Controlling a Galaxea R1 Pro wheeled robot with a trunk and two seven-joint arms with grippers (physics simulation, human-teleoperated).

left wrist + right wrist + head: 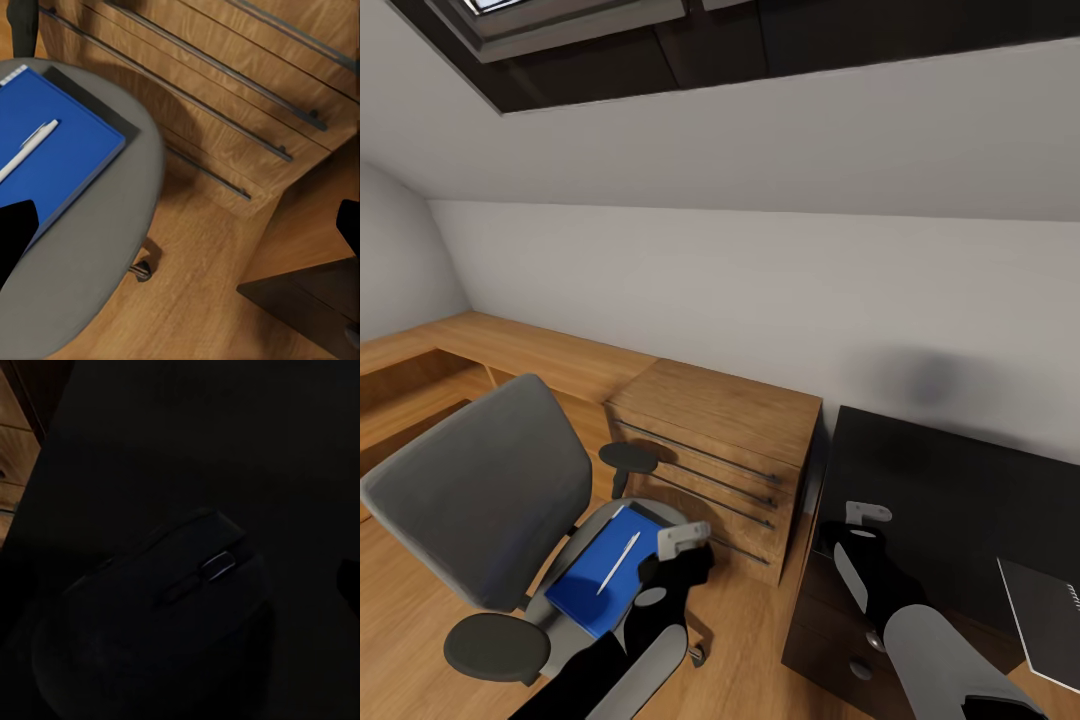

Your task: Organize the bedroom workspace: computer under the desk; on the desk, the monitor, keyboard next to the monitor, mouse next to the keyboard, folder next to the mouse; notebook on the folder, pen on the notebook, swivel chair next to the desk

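The mouse (161, 607) sits on the dark tabletop (950, 500) right under the right hand (867, 518), so placing it seems the step in hand. Whether that hand is spread, I cannot tell. Next comes a careful descent onto it; the left hand (682, 540), state also unclear, hovers beside the blue notebook (605, 570) and pen (618, 562) on the chair (470, 490).

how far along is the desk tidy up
Looks early. Done: the mouse lies on the black desk. In hand: nothing that I can see; the left gripper hovers over the swivel chair. Left: the blue notebook and pen lie on the chair seat, so the stack must move.
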